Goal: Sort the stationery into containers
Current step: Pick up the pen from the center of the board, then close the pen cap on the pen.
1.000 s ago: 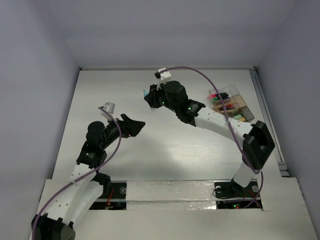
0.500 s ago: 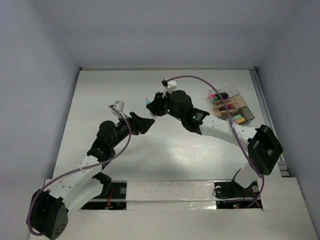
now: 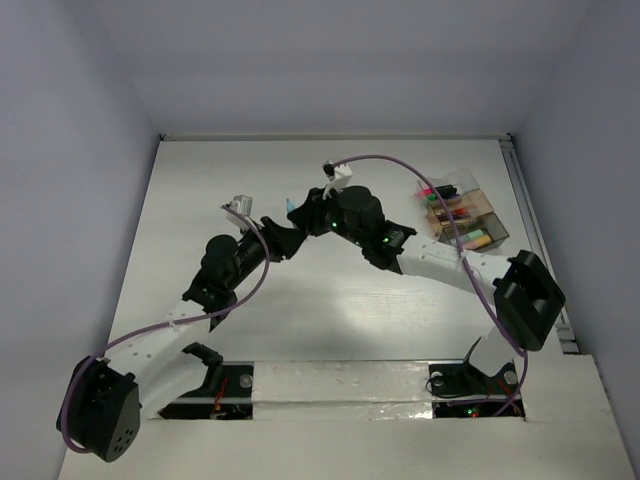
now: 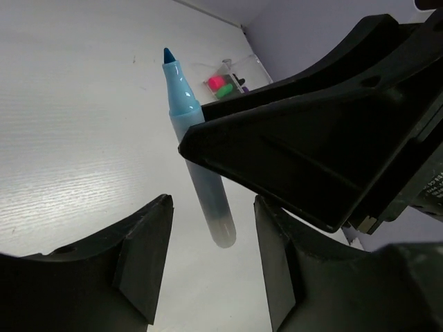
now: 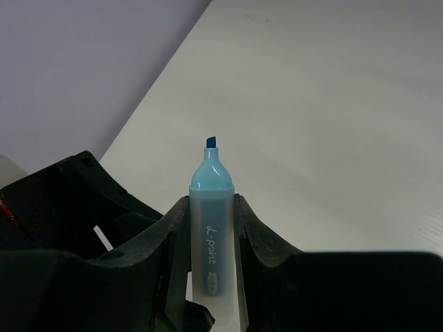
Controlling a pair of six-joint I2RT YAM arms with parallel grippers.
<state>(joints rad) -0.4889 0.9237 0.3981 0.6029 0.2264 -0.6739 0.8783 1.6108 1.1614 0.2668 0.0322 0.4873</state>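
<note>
While the blue highlighter stood tip-up, pinched at mid-body by the right gripper above the table, its lower end hung between the 2 fingers of the left gripper, which stood half-wide and clear of it. A clean handover, I judged, needed those fingers centred on the barrel and firm before the right let go. The container lay well apart to the right. No cap showed, and in the top view both wrists hid the grip.
</note>
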